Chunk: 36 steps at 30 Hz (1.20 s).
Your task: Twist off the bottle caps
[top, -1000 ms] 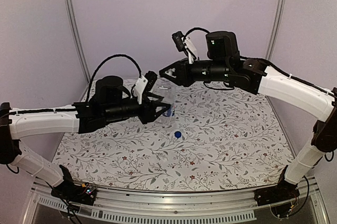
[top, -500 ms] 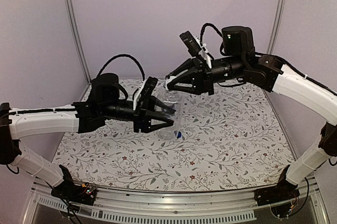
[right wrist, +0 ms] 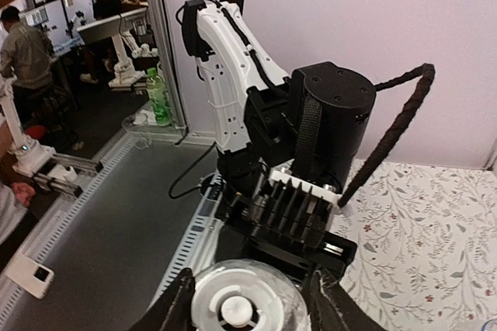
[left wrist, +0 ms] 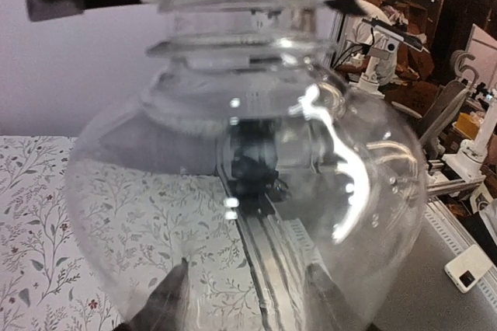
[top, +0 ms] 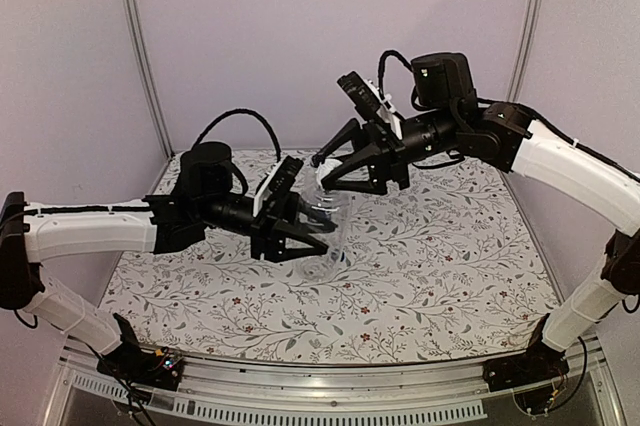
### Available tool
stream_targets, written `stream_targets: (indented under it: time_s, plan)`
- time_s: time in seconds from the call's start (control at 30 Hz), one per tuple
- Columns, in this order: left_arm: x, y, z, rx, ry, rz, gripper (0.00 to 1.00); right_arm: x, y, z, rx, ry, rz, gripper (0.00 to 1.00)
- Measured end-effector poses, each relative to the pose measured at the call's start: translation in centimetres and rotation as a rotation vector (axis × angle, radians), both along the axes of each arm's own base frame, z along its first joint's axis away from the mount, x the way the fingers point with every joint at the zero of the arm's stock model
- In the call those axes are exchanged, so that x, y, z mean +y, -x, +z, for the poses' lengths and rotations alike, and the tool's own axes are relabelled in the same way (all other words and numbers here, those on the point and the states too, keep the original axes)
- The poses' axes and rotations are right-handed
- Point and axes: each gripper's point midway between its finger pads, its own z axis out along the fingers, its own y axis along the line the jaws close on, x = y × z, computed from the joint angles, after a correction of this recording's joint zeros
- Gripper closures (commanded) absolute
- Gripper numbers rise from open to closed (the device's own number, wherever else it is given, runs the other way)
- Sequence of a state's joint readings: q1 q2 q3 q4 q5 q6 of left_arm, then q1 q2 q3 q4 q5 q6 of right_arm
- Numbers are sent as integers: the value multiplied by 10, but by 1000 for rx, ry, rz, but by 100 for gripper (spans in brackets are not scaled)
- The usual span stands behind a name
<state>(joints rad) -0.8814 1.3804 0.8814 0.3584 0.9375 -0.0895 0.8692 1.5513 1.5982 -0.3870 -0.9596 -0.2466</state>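
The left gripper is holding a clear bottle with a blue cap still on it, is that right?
Nearly. The cap on the clear bottle is white, not blue; the right wrist view looks straight down on it. The rest stands: the left gripper holds that bottle with its cap still on.

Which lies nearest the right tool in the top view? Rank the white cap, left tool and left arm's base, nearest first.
1. white cap, within the right tool.
2. left tool, just below, gripping the clear bottle.
3. left arm's base, bottom-left of the view.
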Motion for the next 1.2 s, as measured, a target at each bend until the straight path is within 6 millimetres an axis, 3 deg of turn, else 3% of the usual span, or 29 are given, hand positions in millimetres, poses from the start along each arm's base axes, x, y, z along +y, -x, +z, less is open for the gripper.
stream_targets:
  time_s: [0.13, 0.33, 0.53, 0.7, 0.87, 0.97, 1.2]
  plan:
    - [-2, -12, 0, -28, -1, 72, 54, 1, -14, -5, 0, 28, -82, 15]
    - [-3, -40, -5, -55, -29, 241, 53, -3, -33, -3, -2, 38, -230, 6]
    - [1, -73, -13, -65, -76, 440, 53, -14, -51, 17, 20, -7, -392, 5]
    - [6, -97, -21, -79, -130, 625, 53, -25, -85, 34, 99, -66, -633, 6]
    - [12, -111, -23, -102, -164, 765, 53, -32, -108, 36, 170, -96, -808, 8]
    - [17, -120, -23, -107, -183, 841, 53, -27, -115, 30, 200, -92, -858, 11]
    - [27, -133, -23, -107, -200, 940, 53, -4, -126, -6, 248, -13, -895, 19]
